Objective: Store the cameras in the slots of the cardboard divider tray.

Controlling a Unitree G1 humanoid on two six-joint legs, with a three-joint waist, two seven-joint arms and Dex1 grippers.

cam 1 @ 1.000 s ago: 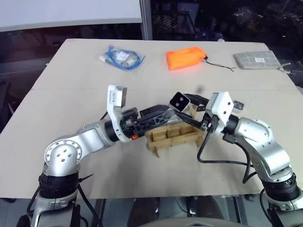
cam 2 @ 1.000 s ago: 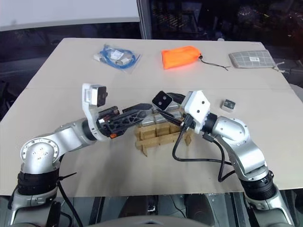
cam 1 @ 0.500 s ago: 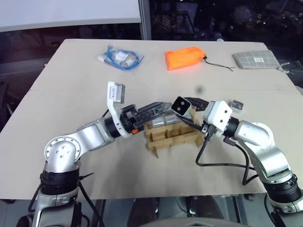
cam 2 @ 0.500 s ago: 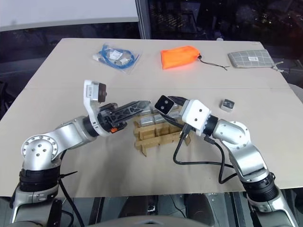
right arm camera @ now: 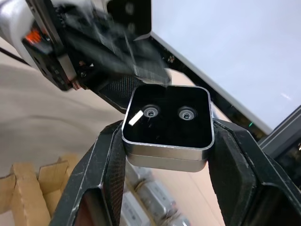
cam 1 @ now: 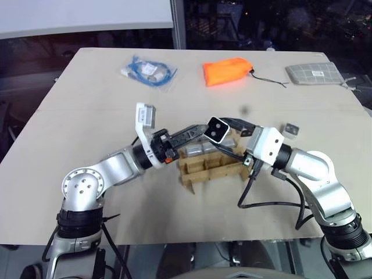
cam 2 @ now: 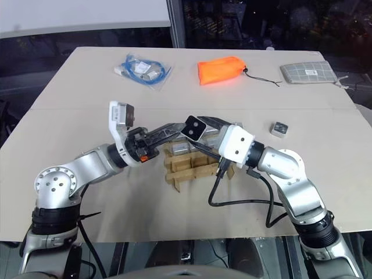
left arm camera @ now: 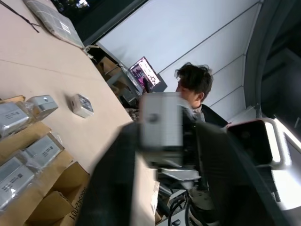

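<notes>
My right gripper (right arm camera: 164, 155) clamps a camera (cam 1: 218, 129) between its fingers, black lens face up, held above the cardboard divider tray (cam 1: 212, 168). My left gripper (cam 1: 200, 129) has closed on that same camera from the other side — both of us grip it. Wrapped cameras (left arm camera: 28, 155) lie in the tray's far slots; another camera (cam 1: 290, 129) sits alone on the table (cam 1: 87, 104), well apart — near my right arm.
</notes>
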